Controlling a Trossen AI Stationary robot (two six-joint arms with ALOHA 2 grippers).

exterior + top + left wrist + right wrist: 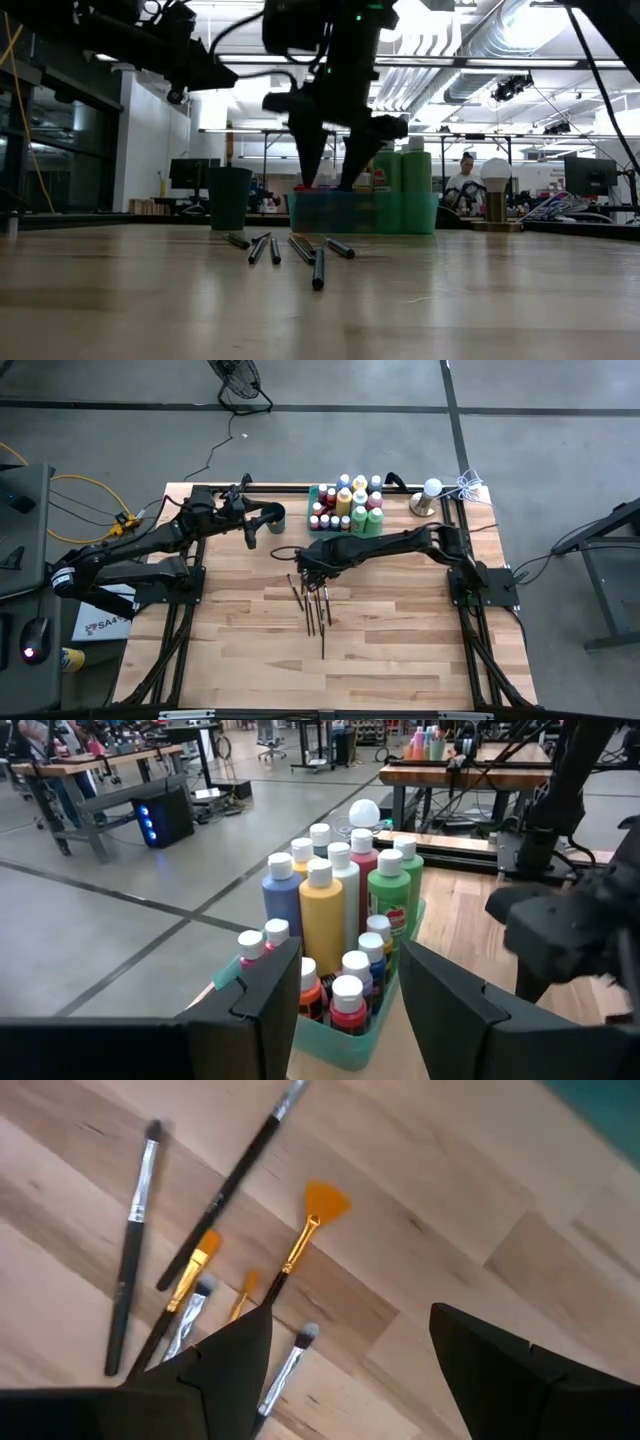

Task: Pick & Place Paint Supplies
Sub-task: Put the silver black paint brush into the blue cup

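Brushes [290, 250] lie nearest on the bench [450, 310], a loose cluster of thin dark-handled paintbrushes; the closest one [318, 270] points almost straight toward the low camera. From above, the paintbrushes [312, 605] sit around the middle of the bench, most with their long axes running near to far, a few slanted.

Right above the far end of that cluster hangs the right hand [313, 568], its fingers spread wide and empty, tips pointing down. In the right wrist view the brushes, among them a fan brush [305, 1240] with orange bristles, lie on the wood just beyond the spread fingers [235, 1355]. So the brushes are directly below and slightly nearward of this hand, and it is clearly the closer arm. My judgement is that the coming grasp depends on setting the finger gap across one handle, not along it.

Farther back stands the green tray [318, 525], packed with upright paint bottles [348, 503]. To its left is the dark cup [272, 517]. The left hand [249, 532] hovers beside that cup, well off the brushes, fingers [265, 1000] partly spread and holding nothing, facing the bottles.
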